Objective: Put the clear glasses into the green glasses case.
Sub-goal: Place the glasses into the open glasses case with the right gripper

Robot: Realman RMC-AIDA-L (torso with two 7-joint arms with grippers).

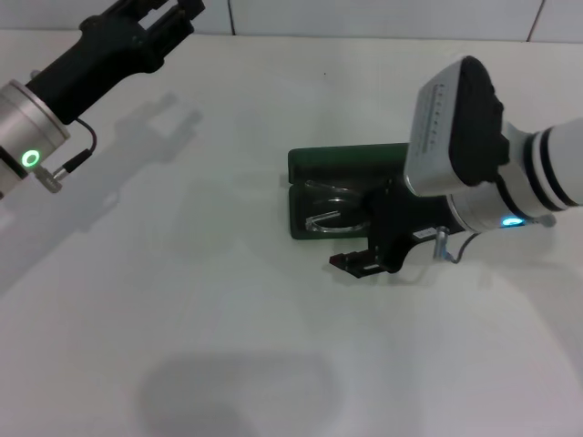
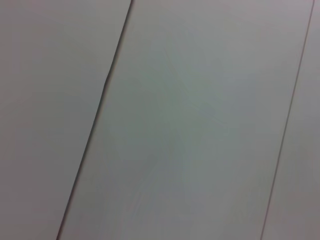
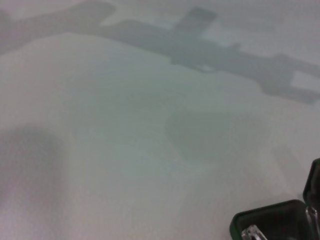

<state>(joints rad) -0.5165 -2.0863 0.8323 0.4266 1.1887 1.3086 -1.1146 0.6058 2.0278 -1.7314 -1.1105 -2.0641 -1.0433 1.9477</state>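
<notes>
1. You are looking at a plain white table (image 1: 182, 319) that fills nearly the whole head view; soft grey shadows of the two arms lie across it, one broad patch near the front edge.
2. Along the far side the table meets a pale wall (image 1: 383, 18) marked with thin dark seams. Your left wrist camera shows only such pale panels with dark lines between them.
3. The green glasses case (image 1: 342, 164) lies open near the middle of the table, lid tipped back toward the wall.
4. The clear glasses (image 1: 330, 215) lie inside the case's lower half, part of them hidden by the arm above.
5. Your right gripper (image 1: 363, 262) hangs just over the near edge of the case; you cannot tell from these views how far its fingers are parted.
6. Your left gripper (image 1: 168, 20) is raised at the far left corner, well apart from the case, and its fingers are partly open.
7. The right wrist view catches one corner of the case.
</notes>
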